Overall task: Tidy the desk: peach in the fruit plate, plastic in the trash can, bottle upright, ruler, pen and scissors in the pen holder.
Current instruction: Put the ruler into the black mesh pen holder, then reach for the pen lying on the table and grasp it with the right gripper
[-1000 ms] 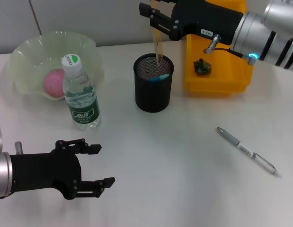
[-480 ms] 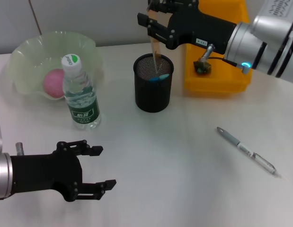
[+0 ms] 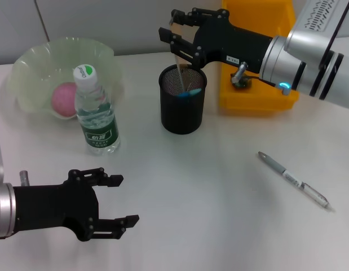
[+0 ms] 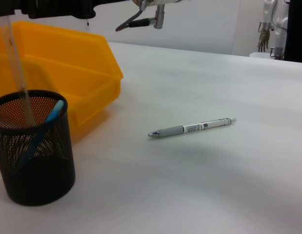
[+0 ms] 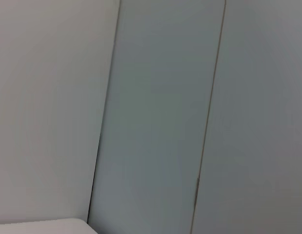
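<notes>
I see my right pincer (image 3: pixel 175 35) above the black mesh holder (image 3: pixel 182 107), its fingers spread apart with the ruler (image 3: pixel 180 73) between them; I cannot tell whether either finger touches it. The ruler stands nearly upright, long axis vertical, its lower end down inside the holder and its top up at the pincer. A blue-handled thing (image 3: pixel 191 92) leans inside the holder beside it. My left pincer (image 3: pixel 124 199) hangs low over the near part of the surface (image 3: pixel 219 214), wide and holding nothing. The pen (image 3: pixel 293 179) lies flat on the surface well to the right of the holder, long axis diagonal, its grey grip end pointing back toward the yellow bin (image 3: pixel 264 84). The bottle (image 3: pixel 95 113) stands upright just in front of the plate (image 3: pixel 33 73), where the peach (image 3: pixel 63 99) sits.
</notes>
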Controlling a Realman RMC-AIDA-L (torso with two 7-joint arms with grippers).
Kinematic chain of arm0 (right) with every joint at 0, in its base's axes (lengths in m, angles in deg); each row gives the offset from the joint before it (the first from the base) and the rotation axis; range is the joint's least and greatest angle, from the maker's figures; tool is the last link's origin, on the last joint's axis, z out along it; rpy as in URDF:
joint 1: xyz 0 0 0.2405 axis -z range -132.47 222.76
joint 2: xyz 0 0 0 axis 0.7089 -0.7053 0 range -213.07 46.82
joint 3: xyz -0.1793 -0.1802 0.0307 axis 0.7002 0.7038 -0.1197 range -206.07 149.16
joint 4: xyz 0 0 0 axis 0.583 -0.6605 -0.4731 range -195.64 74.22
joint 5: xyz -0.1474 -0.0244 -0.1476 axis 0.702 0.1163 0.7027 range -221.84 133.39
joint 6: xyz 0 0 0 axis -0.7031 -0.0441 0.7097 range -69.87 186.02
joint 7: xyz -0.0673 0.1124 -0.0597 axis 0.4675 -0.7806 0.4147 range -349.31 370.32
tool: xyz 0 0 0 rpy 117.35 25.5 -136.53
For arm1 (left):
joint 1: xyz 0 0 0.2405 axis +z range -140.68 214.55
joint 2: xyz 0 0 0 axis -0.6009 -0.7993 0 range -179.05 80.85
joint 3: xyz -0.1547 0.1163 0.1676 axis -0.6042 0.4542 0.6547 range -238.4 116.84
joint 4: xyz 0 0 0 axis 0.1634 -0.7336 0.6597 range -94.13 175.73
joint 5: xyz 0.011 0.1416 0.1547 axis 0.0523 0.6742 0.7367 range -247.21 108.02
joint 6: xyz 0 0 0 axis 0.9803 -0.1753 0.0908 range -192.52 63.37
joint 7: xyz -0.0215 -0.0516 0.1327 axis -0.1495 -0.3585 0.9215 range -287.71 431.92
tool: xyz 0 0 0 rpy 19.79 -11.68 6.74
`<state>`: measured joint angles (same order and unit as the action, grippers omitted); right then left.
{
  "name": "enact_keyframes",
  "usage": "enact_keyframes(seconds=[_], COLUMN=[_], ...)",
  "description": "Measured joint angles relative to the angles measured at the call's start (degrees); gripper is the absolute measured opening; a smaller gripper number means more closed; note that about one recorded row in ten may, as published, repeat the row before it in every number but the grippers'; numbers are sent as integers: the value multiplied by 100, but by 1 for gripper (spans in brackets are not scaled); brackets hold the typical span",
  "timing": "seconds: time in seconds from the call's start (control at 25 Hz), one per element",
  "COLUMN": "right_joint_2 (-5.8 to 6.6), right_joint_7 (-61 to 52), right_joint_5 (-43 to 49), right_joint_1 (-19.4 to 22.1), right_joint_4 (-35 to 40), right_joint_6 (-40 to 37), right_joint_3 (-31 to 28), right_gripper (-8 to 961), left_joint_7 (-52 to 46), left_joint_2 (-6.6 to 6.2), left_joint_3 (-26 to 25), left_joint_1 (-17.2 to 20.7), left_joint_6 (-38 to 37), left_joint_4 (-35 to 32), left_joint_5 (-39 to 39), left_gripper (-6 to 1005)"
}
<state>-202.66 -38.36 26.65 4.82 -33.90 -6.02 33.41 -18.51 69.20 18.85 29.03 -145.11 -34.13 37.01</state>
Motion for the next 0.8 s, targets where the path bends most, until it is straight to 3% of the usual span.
enact_keyframes(seconds=[0.2,0.4,0.64,0.72,0.8], right_joint_2=[0,12,51,59,50], right_joint_7=[-32,-277,-2202,-3322,-3565], right_joint_5=[-62,-225,-7,667,913], right_joint_1=[-2,97,743,1009,1068], right_joint_4=[0,130,1663,2637,2901], right_joint_6=[-36,-163,-242,-228,-227], right_joint_3=[13,58,200,193,194], right_gripper=[454,642,814,813,812], left_joint_7=[0,0,0,0,0], left_joint_2=[7,9,7,3,1], left_joint_3=[0,0,0,-1,-1], left_joint_1=[0,0,24,20,10], left_joint_6=[1,4,4,4,3], left_joint_4=[6,6,-36,-36,-19], left_joint_5=[0,0,0,0,0], left_gripper=[824,824,825,825,825])
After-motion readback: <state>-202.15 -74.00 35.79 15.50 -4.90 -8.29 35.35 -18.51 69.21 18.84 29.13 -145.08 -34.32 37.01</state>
